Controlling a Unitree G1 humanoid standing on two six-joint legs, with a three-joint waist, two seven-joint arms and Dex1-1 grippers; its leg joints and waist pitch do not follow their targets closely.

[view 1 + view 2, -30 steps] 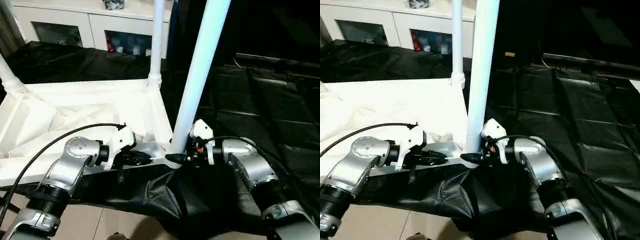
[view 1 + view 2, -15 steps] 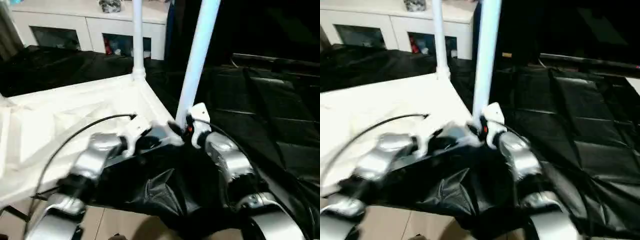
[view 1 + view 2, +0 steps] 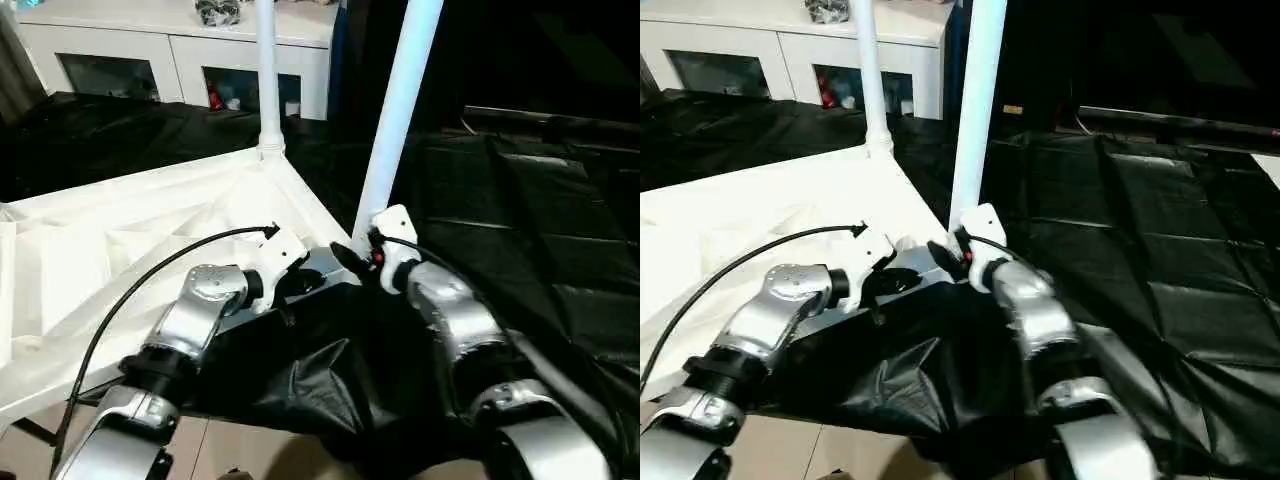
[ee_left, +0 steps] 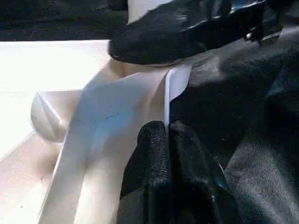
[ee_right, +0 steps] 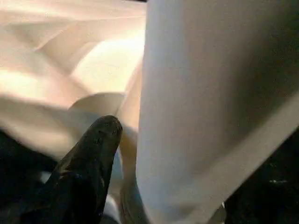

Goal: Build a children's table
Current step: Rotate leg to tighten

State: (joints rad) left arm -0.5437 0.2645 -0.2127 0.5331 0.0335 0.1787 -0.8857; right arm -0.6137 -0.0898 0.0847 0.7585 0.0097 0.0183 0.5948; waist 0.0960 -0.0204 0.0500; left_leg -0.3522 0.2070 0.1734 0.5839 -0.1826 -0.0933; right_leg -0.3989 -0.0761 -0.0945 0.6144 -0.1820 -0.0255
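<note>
Both forearms are now reaching steeper up the frame than a second ago, the elbows having drawn inward, and the tabletop has been turned too, so it is sitting at a new angle. Left eye view: the tabletop [image 3: 120, 250] is lying underside up across the left half of the frame, white moulded plastic with raised ribs, its near corner at centre; the near leg [image 3: 398, 110], a smooth white tapered tube, is rising from that corner toward the upper edge, leaning slightly right, and a second leg [image 3: 266, 70] is standing at the far corner. The right gripper [image 3: 352, 258] is sitting at the near leg's foot, closer to it than the left gripper [image 3: 300, 283], which is lying along the top's near rim. Right eye view: black crinkled sheeting [image 3: 1160, 230] is covering the work table at right, a white cabinet [image 3: 760, 50] is showing at upper left. Left wrist view: the left fingers [image 4: 154, 158] are pressed together, their tips at the thin edge of the rim. Right wrist view: one black finger [image 5: 96, 144] is lying beside the leg, the other hidden, so whether the right jaws are gripping the leg I cannot tell.
</note>
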